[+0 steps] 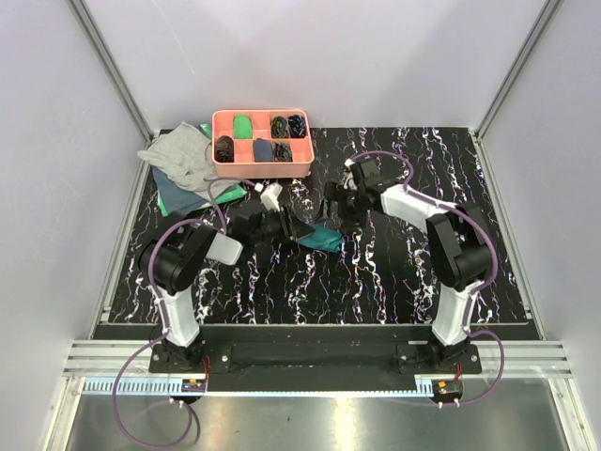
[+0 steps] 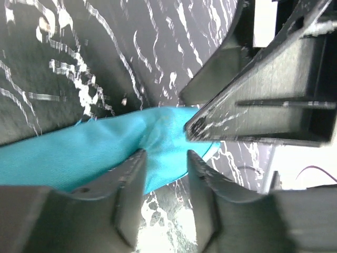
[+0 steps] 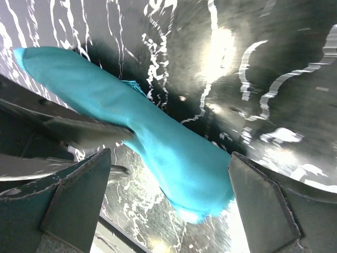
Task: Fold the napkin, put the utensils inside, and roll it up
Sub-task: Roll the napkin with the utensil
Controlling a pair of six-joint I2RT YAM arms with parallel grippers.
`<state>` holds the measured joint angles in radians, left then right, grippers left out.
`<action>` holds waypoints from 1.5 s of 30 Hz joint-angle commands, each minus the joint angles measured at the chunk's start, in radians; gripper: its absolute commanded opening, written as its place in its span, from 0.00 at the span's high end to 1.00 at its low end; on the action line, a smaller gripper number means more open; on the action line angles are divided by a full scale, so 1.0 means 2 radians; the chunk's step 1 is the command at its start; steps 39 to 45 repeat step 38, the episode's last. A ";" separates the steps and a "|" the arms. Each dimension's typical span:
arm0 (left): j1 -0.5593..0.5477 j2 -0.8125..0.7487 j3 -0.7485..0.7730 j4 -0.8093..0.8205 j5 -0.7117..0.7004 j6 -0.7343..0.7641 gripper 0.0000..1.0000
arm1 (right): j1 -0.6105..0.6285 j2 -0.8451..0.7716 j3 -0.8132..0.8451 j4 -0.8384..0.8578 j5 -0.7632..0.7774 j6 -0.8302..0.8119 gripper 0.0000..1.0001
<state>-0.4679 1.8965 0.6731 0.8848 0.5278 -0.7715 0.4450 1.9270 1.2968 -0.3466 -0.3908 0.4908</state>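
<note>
Napkin (image 1: 321,238) lies rolled at mid-surface (image 1: 394,272) — last step, I judge. Right fingers (image 3: 79,195), at its 1 o'clock, stand wide apart; left fingers (image 2: 129,195), at 9 o'clock, straddle its end — grip unclear. Next: lift both away without unrolling.

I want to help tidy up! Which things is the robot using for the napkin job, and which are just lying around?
For the job:
rolled teal napkin
left gripper
right gripper

Just lying about:
pink tray of small things
grey cloth
dark green cloth
</note>
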 commanded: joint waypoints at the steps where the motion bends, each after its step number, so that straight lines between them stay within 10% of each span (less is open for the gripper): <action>1: 0.001 -0.053 0.042 -0.074 -0.026 0.067 0.52 | -0.025 -0.056 -0.011 -0.005 0.008 -0.008 0.00; 11: 0.021 -0.148 0.089 -0.212 -0.055 0.113 0.28 | -0.074 -0.150 -0.072 -0.003 0.035 -0.031 0.00; 18: 0.121 -0.364 0.085 -0.473 -0.106 0.133 0.01 | -0.089 -0.288 -0.188 0.068 0.119 -0.042 0.00; 25: 0.168 -0.529 0.080 -0.681 -0.146 0.235 0.01 | -0.090 -0.413 -0.275 0.107 0.171 -0.051 0.00; 45: 0.168 -0.627 0.017 -0.696 -0.174 0.235 0.01 | -0.090 -0.456 -0.329 0.125 0.179 -0.076 0.00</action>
